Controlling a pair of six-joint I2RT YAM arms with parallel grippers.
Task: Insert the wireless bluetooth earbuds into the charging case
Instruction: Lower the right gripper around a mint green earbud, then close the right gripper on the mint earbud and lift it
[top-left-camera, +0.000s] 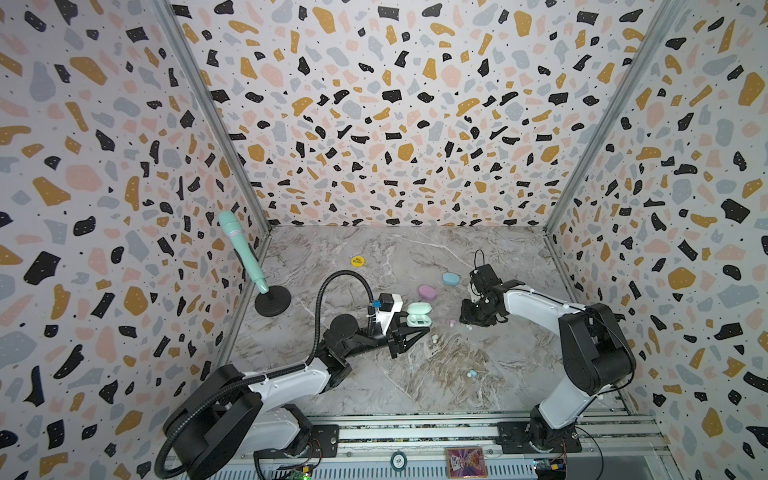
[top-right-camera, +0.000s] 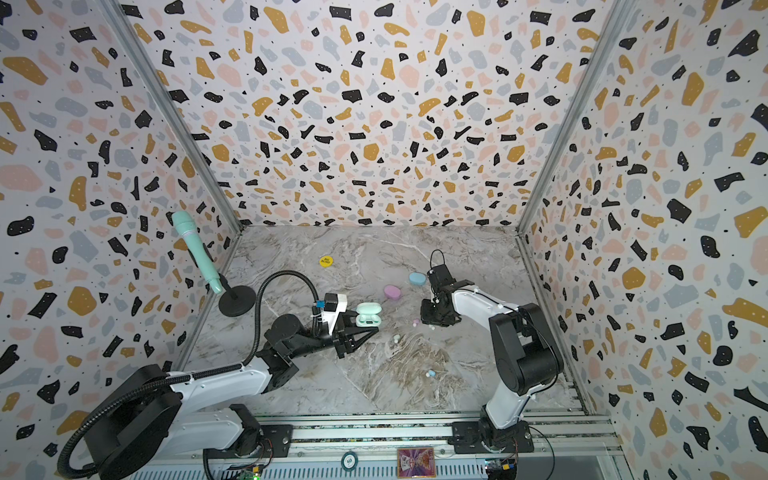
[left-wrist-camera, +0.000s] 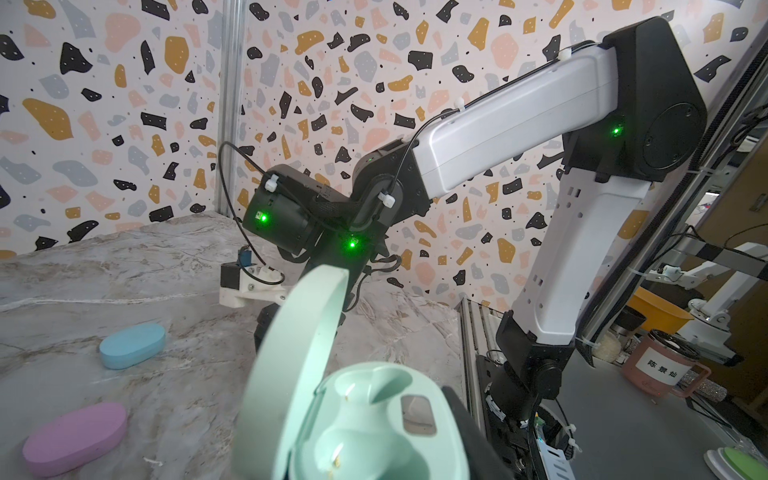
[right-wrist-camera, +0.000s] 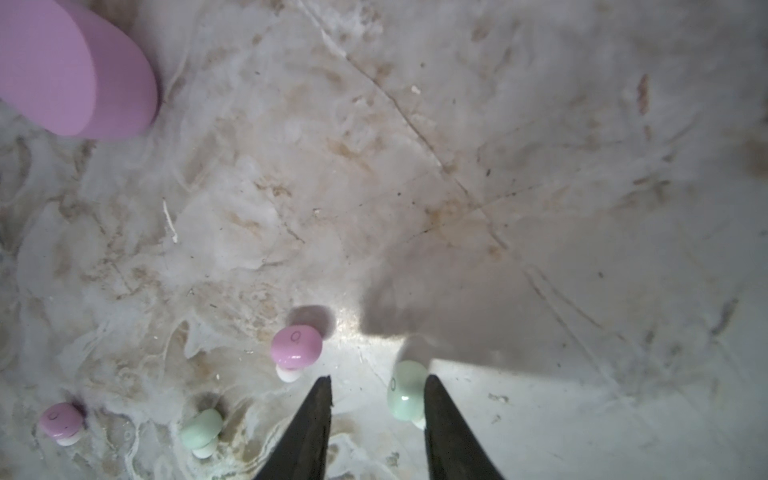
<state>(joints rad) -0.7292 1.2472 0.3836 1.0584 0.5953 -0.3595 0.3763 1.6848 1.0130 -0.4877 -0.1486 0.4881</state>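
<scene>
A mint charging case (top-left-camera: 418, 313) hangs above the table with its lid open, and my left gripper (top-left-camera: 417, 325) is shut on it. In the left wrist view the charging case (left-wrist-camera: 365, 415) shows two empty sockets. My right gripper (right-wrist-camera: 379, 382) points down at the table, open. A pale green earbud (right-wrist-camera: 405, 395) lies between its fingers and touches only one of them. A pink earbud (right-wrist-camera: 296, 347) lies just outside the other finger. A second pink earbud (right-wrist-camera: 62, 422) and a second green earbud (right-wrist-camera: 201, 432) lie farther off. A blue earbud (top-left-camera: 471, 373) lies nearer the front.
A closed pink case (top-left-camera: 427, 292) and a closed blue case (top-left-camera: 451, 278) lie behind the grippers. A yellow disc (top-left-camera: 357, 260) sits farther back. A mint microphone (top-left-camera: 245, 253) on a black stand (top-left-camera: 272, 303) leans at the left wall.
</scene>
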